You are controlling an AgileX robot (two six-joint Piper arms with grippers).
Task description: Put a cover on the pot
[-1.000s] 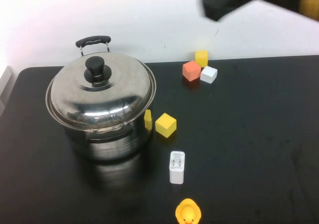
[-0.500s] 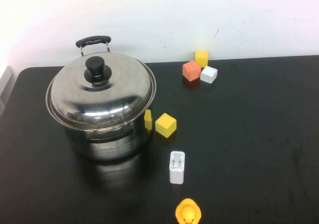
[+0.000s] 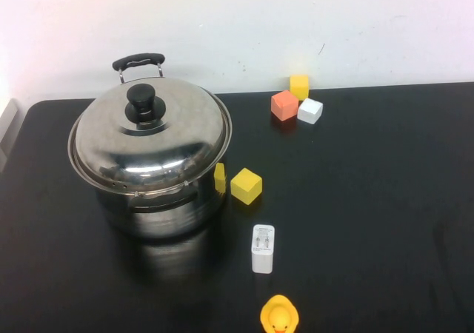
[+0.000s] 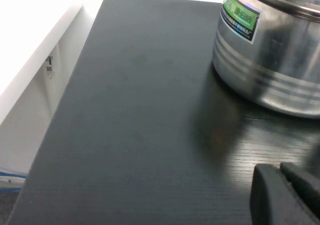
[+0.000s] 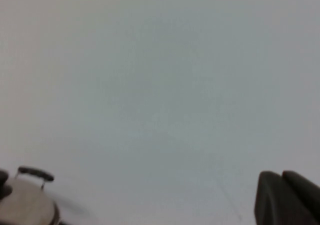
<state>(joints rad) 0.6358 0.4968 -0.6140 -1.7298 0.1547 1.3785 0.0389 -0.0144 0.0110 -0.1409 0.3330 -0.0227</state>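
Note:
A steel pot stands at the table's left with its steel lid resting on it; the lid has a black knob. The pot's side with a green label shows in the left wrist view, and the lidded pot shows small in the right wrist view. Neither gripper shows in the high view. My left gripper is shut and empty, low over the table near the pot. My right gripper is shut and empty, raised and facing the white wall.
A yellow cube lies right of the pot. An orange cube, a yellow cube and a white cube sit at the back. A white charger and a yellow duck lie in front.
The right arm, seen at the top right one second ago, has moved sideways out of the high view. The pot and lid have not moved.

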